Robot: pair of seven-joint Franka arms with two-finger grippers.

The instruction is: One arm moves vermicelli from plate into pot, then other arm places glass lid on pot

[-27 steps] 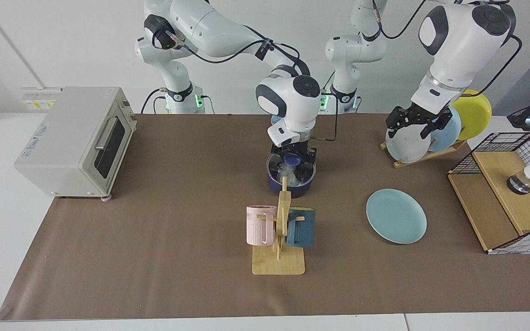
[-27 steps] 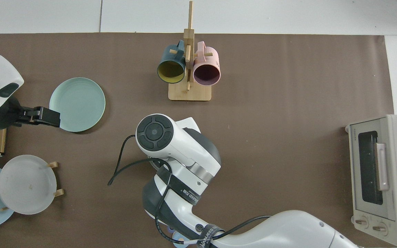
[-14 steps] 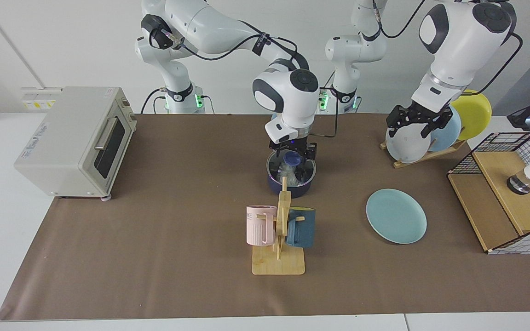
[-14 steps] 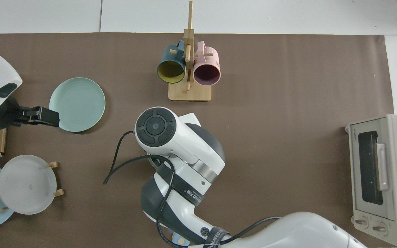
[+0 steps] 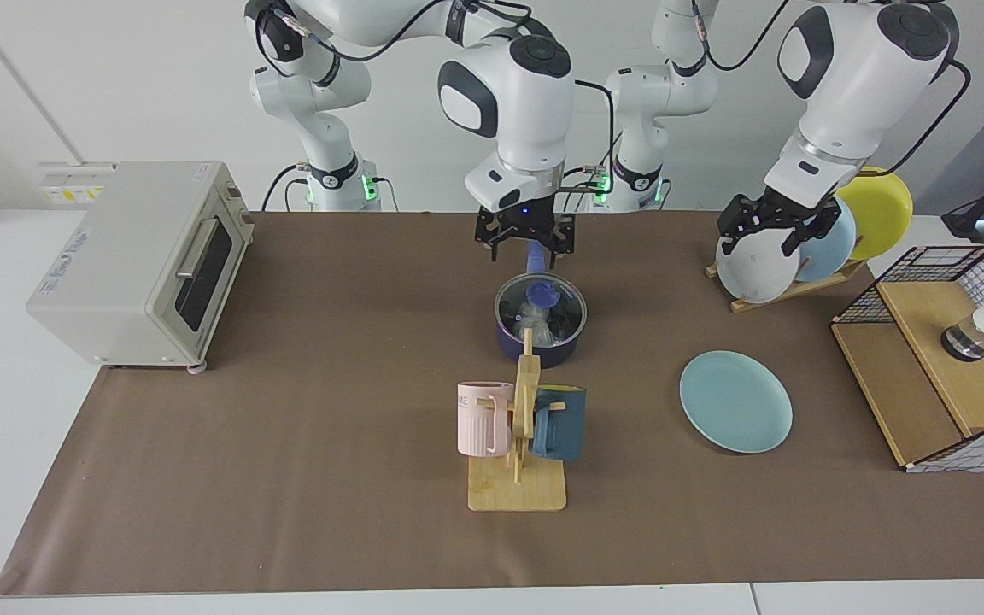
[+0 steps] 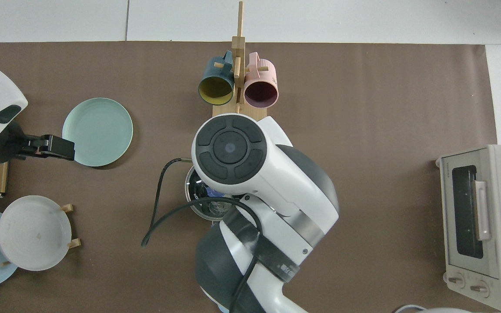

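While the glass lid is seen seated on the dark blue pot at mid-table, with the white vermicelli visible through it, the right gripper is held empty above the pot's far side, fingers spread. The left gripper is held at the far right by the plate rack, fingers spread and empty; the teal plate lies bare. The lid is judged rigid, smooth, breakable and best taken by its blue knob.

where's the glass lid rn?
Facing view: the clear glass lid with blue knob sits on the dark navy saucepan, mid-table behind the wooden mug rack, below the right gripper.
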